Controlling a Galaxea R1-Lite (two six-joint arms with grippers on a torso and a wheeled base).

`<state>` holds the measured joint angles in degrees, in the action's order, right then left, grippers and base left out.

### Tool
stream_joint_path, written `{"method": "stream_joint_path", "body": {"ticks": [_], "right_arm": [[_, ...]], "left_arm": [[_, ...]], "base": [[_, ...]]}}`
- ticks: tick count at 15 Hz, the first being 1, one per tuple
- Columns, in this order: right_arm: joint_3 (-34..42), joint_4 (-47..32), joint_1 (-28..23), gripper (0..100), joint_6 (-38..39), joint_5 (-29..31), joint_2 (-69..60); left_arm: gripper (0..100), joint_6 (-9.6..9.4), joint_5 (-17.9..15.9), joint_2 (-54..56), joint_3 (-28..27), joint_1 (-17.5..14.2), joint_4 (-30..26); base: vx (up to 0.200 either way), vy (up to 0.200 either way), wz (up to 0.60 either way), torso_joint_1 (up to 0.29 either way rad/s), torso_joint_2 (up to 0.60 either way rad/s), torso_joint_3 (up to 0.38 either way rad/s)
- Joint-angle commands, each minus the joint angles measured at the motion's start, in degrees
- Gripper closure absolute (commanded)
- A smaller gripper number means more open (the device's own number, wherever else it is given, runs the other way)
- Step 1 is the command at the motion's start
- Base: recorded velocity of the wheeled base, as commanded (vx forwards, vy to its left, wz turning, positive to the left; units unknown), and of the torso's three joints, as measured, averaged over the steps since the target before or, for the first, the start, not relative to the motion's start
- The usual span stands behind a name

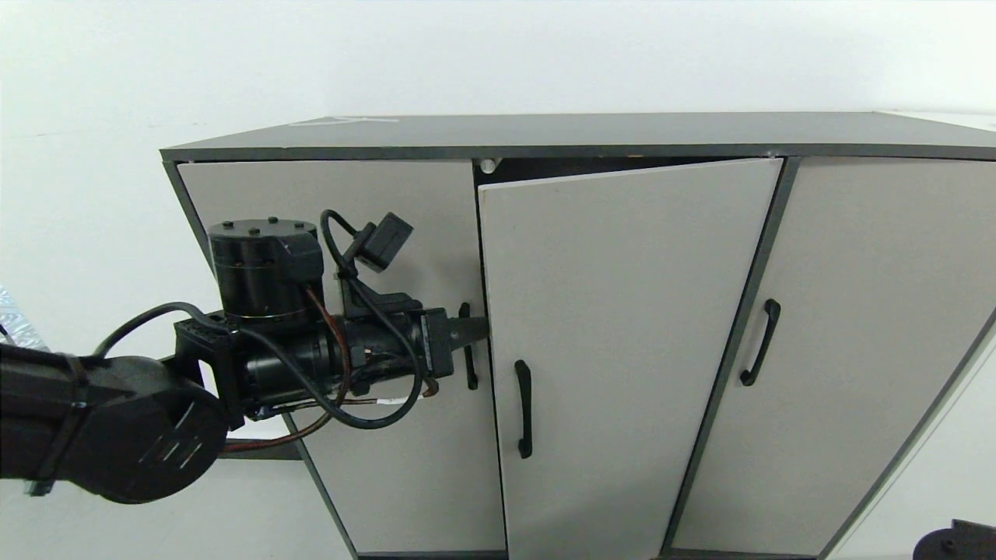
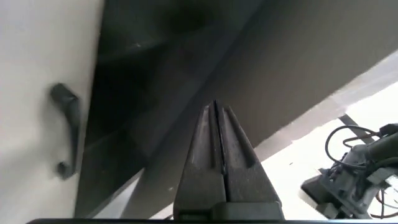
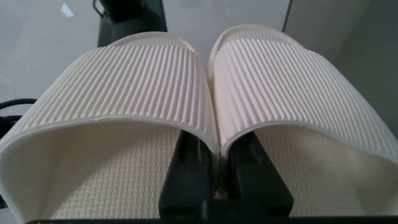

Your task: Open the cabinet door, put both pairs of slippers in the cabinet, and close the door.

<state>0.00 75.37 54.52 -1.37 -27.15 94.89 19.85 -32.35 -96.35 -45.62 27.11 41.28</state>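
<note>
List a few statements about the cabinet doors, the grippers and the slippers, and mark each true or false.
1. The middle cabinet door is ajar. True.
2. The left gripper is spread wide open. False: its fingers are pressed together.
3. The right gripper holds a pair of cream slippers. True.
4. The right door stands wide open. False: it is closed.

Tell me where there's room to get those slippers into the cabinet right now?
Only a narrow dark gap, between the left door and the ajar middle door, and the shut left hand sits in it. The cabinet top is bare up to the wall. The right hand is full, shut on the slippers.
</note>
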Motion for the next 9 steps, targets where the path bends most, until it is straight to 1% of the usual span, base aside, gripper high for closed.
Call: {"method": "stream_joint_path", "body": {"ticks": [1,3,6,7,9], "right_arm": [[0.0,-0.1,0.4,100,-0.1,-0.1,-0.1],[0.0,-0.2,0.6,100,-0.1,0.0,-0.5],[0.0,-5.4,3.3,100,-0.3,-0.1,-4.0],[0.0,-7.1,4.2,100,-0.4,-0.1,-5.9],[0.0,-8.5,5.3,100,-0.7,-0.3,-8.5]], "left_arm": [[100,0.02,0.0,-2.6,-1.8,0.6,0.0],[100,0.02,0.1,-3.4,-2.8,1.4,0.0],[100,0.02,0.0,-4.4,-2.6,1.9,1.5],[100,0.02,0.0,-5.8,-3.5,3.5,2.0],[100,-0.25,0.4,-9.9,-7.2,6.5,2.0]], "base": [[0.000,0.000,0.00,0.000,0.00,0.000],[-0.200,0.000,0.00,-0.007,0.00,0.012],[-0.200,0.000,0.00,0.005,0.00,0.002],[-0.200,0.000,0.00,0.007,0.00,0.002],[-0.200,0.000,0.00,-0.002,0.00,0.000]]}}
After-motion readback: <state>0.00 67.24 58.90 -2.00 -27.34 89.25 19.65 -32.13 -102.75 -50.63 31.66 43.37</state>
